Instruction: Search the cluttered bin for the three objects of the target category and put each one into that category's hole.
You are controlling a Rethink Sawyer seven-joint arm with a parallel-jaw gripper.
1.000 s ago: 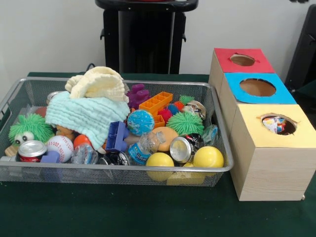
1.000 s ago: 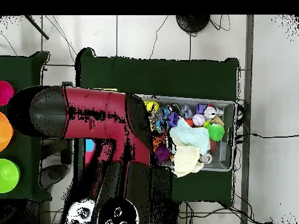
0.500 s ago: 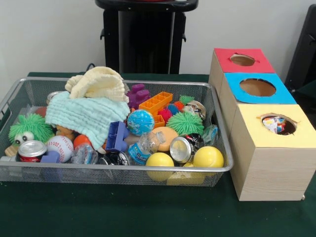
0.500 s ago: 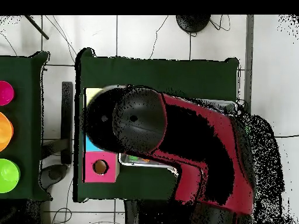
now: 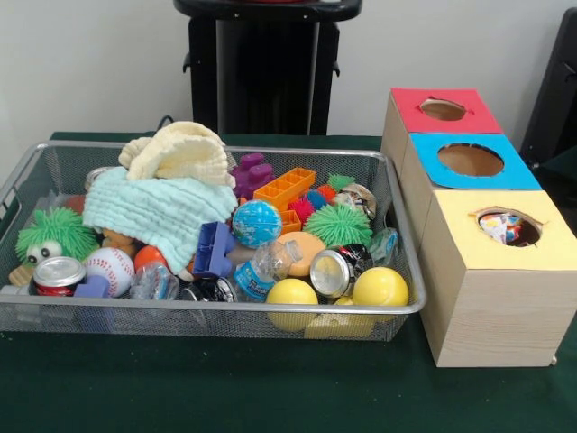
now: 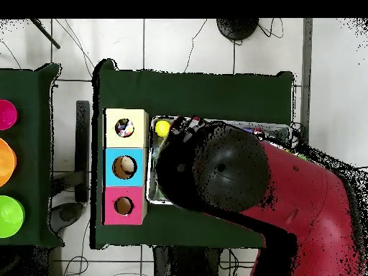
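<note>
a wire mesh bin (image 5: 27, 180) sits on the green table (image 5: 270, 397), crammed with toys. at its back a pale yellow cloth (image 5: 180, 153) lies on a mint green cloth (image 5: 153, 212), with a purple block (image 5: 250, 173) and an orange brick (image 5: 284, 187) beside them. a blue globe ball (image 5: 257, 223) sits in the middle, a spiky green ball (image 5: 337, 225) just to its right. along the front wall rest two yellow balls (image 5: 380, 287), a baseball (image 5: 110, 269), a red can (image 5: 59, 275) and a fuzzy green creature (image 5: 56, 234). just beside the bin stands a row of three wooden boxes, each with a round hole on top: the red box (image 5: 442, 110) farthest back, the blue box (image 5: 469, 161) between, the yellow box (image 5: 505, 230) nearest, with something colourful showing inside its hole. in the overhead view the red and black arm (image 6: 287, 201) covers most of the bin, leaving one yellow ball and the three boxes clear. the pincer itself cannot be clearly made out in either view, so its state cannot be told.
</note>
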